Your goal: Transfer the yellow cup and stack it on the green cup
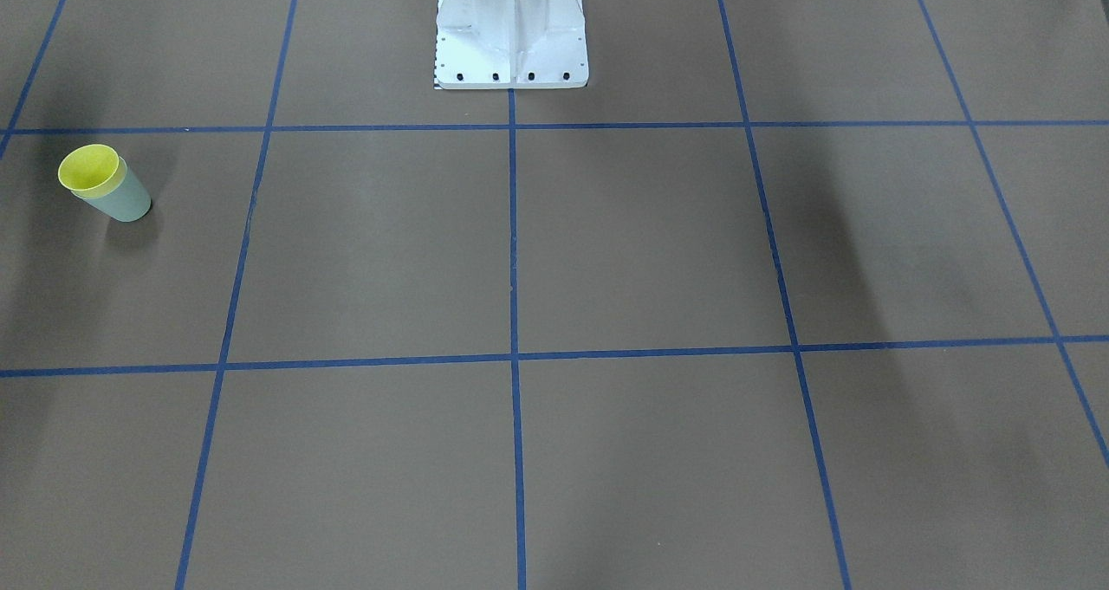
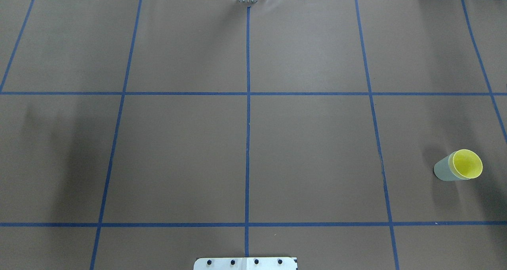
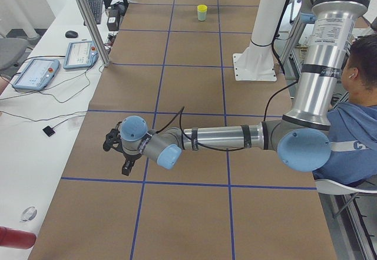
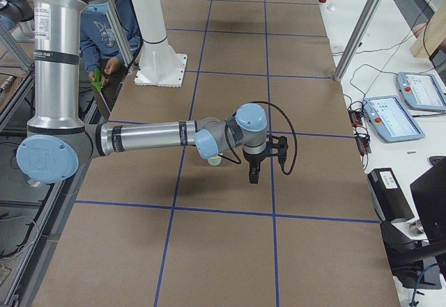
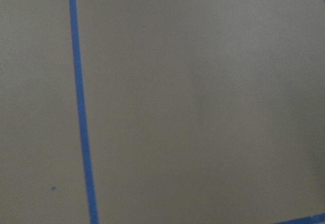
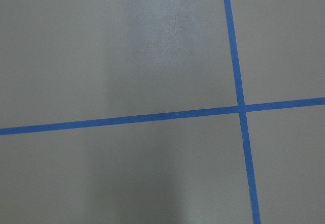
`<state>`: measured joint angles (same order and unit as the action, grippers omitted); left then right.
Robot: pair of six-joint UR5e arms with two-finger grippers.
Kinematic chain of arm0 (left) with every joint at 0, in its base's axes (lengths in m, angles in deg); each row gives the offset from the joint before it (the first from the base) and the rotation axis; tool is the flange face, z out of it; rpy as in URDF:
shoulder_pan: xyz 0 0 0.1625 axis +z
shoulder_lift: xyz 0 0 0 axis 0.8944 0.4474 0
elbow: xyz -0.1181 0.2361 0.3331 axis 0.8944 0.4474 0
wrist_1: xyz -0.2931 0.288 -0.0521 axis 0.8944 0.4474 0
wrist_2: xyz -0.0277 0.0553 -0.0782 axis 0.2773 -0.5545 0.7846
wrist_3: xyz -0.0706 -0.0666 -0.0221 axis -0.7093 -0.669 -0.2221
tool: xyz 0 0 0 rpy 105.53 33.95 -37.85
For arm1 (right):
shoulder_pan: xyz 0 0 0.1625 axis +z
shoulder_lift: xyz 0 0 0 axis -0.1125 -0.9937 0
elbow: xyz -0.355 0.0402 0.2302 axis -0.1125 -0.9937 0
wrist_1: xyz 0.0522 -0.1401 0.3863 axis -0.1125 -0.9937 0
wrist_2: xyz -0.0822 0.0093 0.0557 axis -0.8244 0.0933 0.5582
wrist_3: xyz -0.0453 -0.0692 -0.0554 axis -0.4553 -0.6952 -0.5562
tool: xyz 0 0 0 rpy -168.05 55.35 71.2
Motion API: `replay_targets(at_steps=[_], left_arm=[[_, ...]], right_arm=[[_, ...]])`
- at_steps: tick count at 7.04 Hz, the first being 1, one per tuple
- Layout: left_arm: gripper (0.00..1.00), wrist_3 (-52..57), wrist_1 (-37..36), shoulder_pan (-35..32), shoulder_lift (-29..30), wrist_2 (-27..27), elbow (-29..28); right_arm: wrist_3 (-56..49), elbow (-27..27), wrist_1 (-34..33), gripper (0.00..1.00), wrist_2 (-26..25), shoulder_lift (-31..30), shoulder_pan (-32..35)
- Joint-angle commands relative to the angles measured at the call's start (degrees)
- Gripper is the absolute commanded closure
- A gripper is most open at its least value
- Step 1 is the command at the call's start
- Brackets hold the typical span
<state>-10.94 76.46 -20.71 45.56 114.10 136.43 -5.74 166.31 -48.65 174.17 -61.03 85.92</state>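
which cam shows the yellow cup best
Overhead exterior: the yellow cup shows large, unblocked, inside the green cup. Front-facing similar; exterior left tiny; exterior right, right arm mostly hides it; wrist views miss it.

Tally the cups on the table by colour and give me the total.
yellow cup: 1
green cup: 1, with the yellow one nested in it
Total: 2
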Motion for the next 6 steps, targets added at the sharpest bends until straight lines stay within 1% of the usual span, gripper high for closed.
replay_targets(at_steps=[1,2,3,4,5,6], left_arm=[[0.00,3.4,-22.7,-1.4,-6.8,-0.8,18.9],[0.00,5.2,-30.4,-1.3,-9.4,-0.8,27.9],[0.00,5.8,-31.9,-1.0,-11.2,-2.8,31.3],[0.00,5.8,-32.1,-1.0,-11.5,-2.7,31.4],[0.00,5.4,-32.1,-0.8,-13.4,-2.7,30.8],[0.00,5.6,-31.6,-0.5,-14.3,-2.8,28.8]], right_arm=[[-1.6,-1.3,-0.1,0.00,-0.4,0.3,0.0],[-2.0,-0.9,0.0,0.00,-0.1,0.0,1.3],[-2.7,-1.3,-0.1,0.00,-0.4,-0.3,1.8],[-3.6,-1.1,-0.1,0.00,-0.4,-0.6,2.0],[-3.6,0.0,0.1,0.00,0.0,-2.5,3.1],[-3.7,1.4,0.0,0.00,0.4,-4.7,3.3]])
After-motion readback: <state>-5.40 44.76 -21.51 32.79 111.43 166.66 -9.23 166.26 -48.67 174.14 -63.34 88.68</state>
